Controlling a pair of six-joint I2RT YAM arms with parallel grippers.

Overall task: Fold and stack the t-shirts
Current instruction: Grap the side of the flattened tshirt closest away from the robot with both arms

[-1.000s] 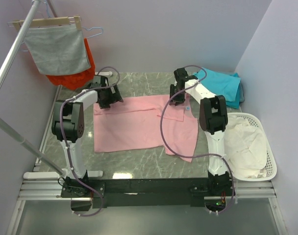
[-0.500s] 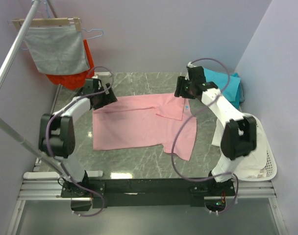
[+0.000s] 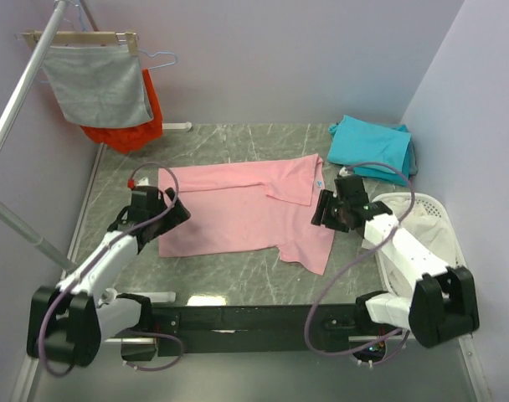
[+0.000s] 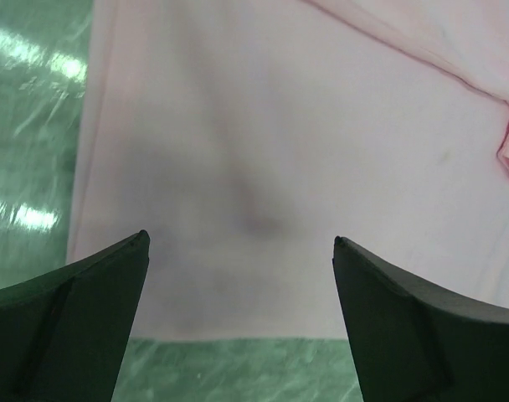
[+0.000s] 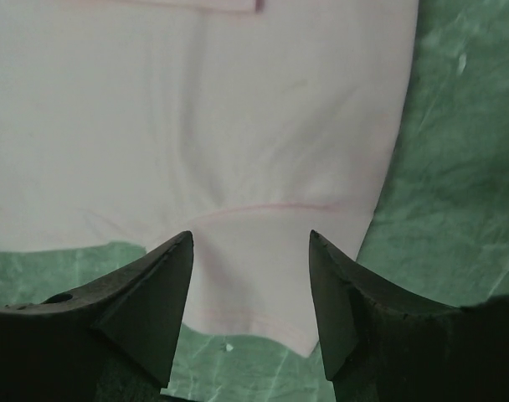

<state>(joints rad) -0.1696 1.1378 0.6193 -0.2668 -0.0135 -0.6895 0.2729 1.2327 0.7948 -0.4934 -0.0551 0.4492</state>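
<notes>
Left gripper (image 4: 240, 241) hangs with its jaws spread wide and nothing between them, poised over the left-hand edge of the pink t-shirt (image 3: 238, 209). In the left wrist view both fingers frame bare pink cloth, with the green-veined counter (image 3: 238, 142) showing just past the shirt's edge below and to the left. The fingertips do not touch the fabric.

On the opposite side of the pink t-shirt, the right gripper (image 5: 250, 239) is likewise parted and holds nothing. It sits above the shirt's right edge, where a seam crosses the cloth and the near sleeve runs down between its fingers.

To the right of the pink t-shirt and towards the arm bases stands a white basket (image 3: 462, 289) with pale crumpled cloth (image 3: 422, 243) inside.

The pink t-shirt itself lies spread flat across the middle of the counter, between the two grippers. Its near right sleeve juts out towards the bases, and at its far right corner a flap is folded over onto the body. A small blue mark (image 3: 320, 183) shows beside that fold.

Beyond the pink t-shirt's far right corner, apart from it, lie the teal t-shirts (image 3: 372, 146), folded in a pile.

Past its far left corner, a grey cloth (image 3: 100, 84) hangs from a wooden hanger, with an orange-red garment (image 3: 125, 130) behind it.
</notes>
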